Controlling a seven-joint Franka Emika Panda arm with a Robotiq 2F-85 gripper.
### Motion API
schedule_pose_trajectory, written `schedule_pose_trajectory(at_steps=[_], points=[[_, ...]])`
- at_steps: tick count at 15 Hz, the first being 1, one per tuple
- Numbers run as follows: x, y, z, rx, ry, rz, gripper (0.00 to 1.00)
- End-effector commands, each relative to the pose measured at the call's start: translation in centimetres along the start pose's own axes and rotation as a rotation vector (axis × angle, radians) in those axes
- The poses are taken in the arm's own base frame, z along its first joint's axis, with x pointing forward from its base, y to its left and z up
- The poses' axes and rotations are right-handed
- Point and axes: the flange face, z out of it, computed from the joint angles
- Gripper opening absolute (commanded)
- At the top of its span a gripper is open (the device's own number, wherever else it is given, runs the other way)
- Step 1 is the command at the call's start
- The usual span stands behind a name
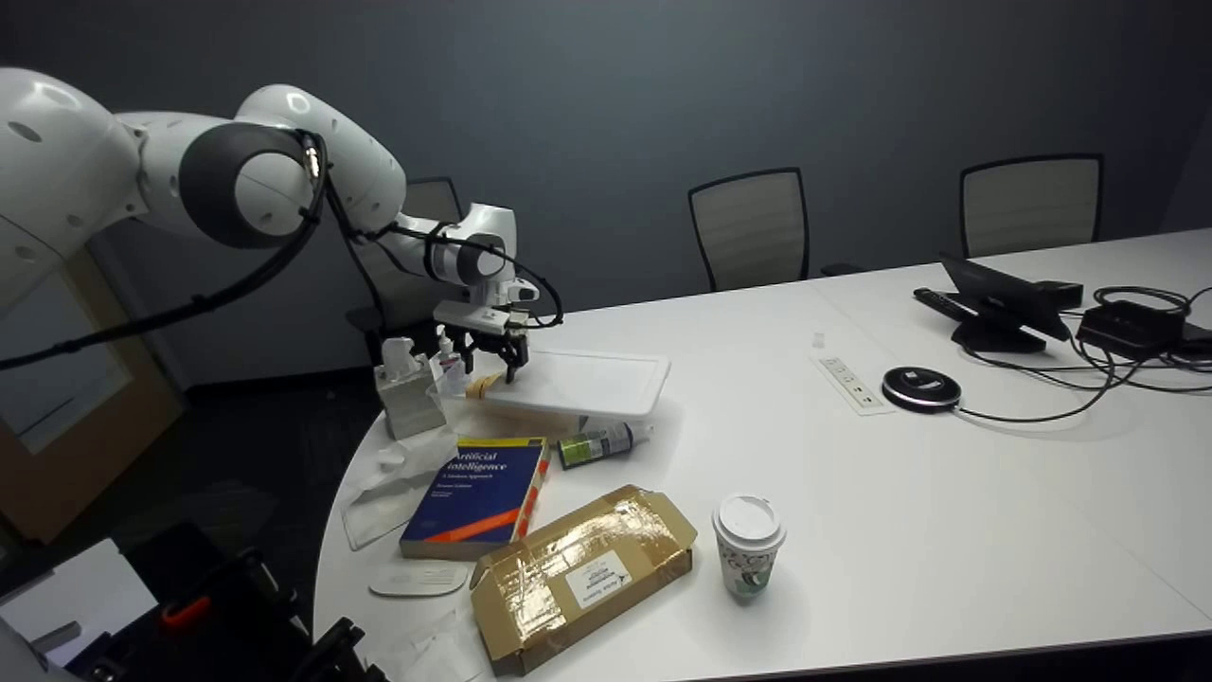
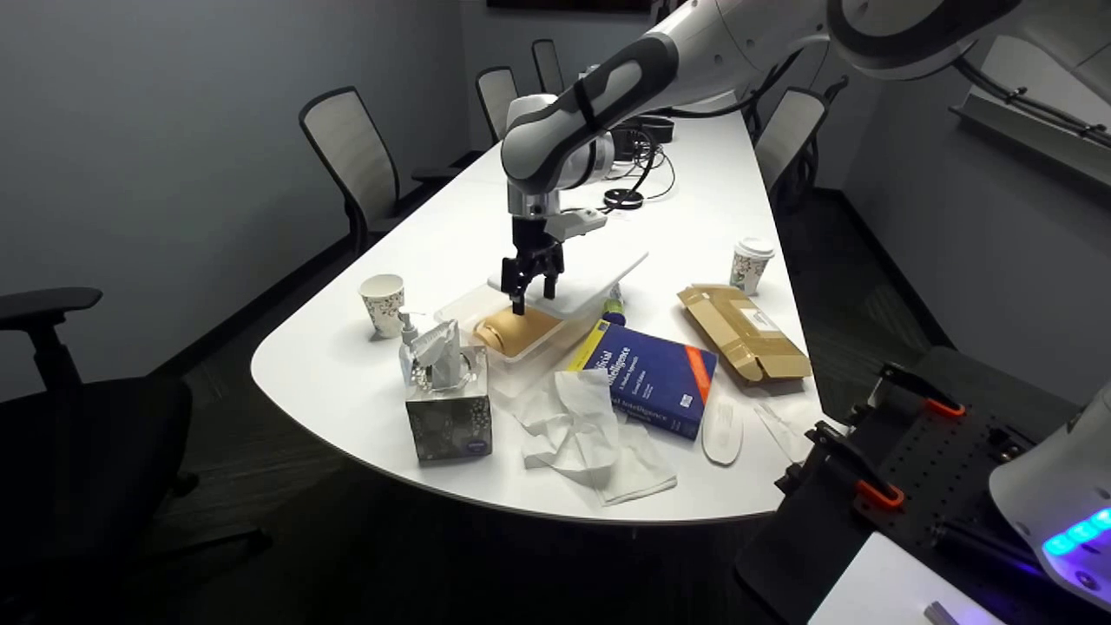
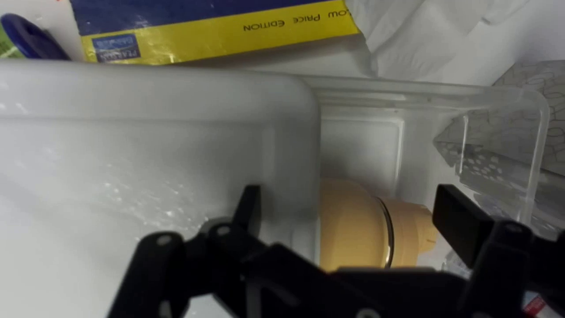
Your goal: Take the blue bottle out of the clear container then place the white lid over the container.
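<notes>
The white lid lies over part of the clear container and sticks out past it; it looks tilted in an exterior view. In the wrist view the lid covers the left part, and the container's right end is uncovered. A tan bottle lies inside, partly under the lid. The blue bottle lies on the table outside the container, beside the book; it also shows in an exterior view. My gripper is open and empty, fingers spread around the lid's edge and tan bottle.
A tissue box and a pump bottle stand close to the container's uncovered end. A paper cup, blue book, crumpled tissues, tan packet and lidded cup are also on the table.
</notes>
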Motion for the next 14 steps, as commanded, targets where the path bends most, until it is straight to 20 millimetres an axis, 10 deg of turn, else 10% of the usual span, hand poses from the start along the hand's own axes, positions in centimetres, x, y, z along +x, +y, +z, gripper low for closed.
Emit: schedule_pose_trajectory(at_steps=[1, 14], points=[[1.0, -0.9, -0.3, 0.04, -0.018, -0.028, 1.0], [2.9, -5.7, 0.7, 0.148, -0.023, -0.072, 1.0]])
